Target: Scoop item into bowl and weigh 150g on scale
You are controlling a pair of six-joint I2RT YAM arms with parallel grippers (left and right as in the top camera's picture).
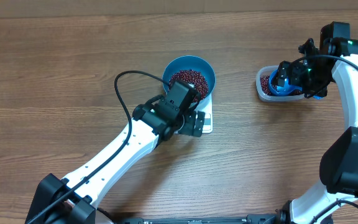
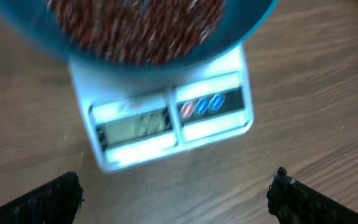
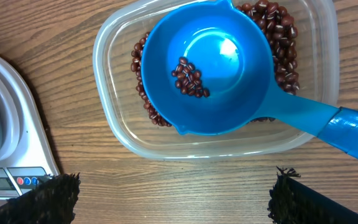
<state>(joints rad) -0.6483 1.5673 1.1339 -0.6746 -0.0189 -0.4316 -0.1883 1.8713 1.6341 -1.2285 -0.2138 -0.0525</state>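
Note:
The blue bowl (image 1: 190, 70) stands on the white scale (image 1: 206, 118) and holds a maroon mass of beans (image 1: 188, 79). In the left wrist view the bowl (image 2: 253, 22) with its beans (image 2: 135, 25) fills the top, and the scale (image 2: 166, 121) shows its display, blurred. My left gripper (image 1: 186, 121) (image 2: 179, 199) hovers open at the scale's front edge, holding nothing. A clear tub (image 3: 123, 134) (image 1: 265, 87) holds more beans (image 3: 283, 43) and a blue scoop (image 3: 210, 68) with a few beans in it. My right gripper (image 3: 176, 199) (image 1: 289, 78) is open above the tub, holding nothing.
The scoop's handle (image 3: 353, 134) sticks out over the tub's rim to the right in the right wrist view. A corner of the scale (image 3: 17, 143) shows at the left of that view. Bare wooden table (image 1: 55, 74) lies to the left.

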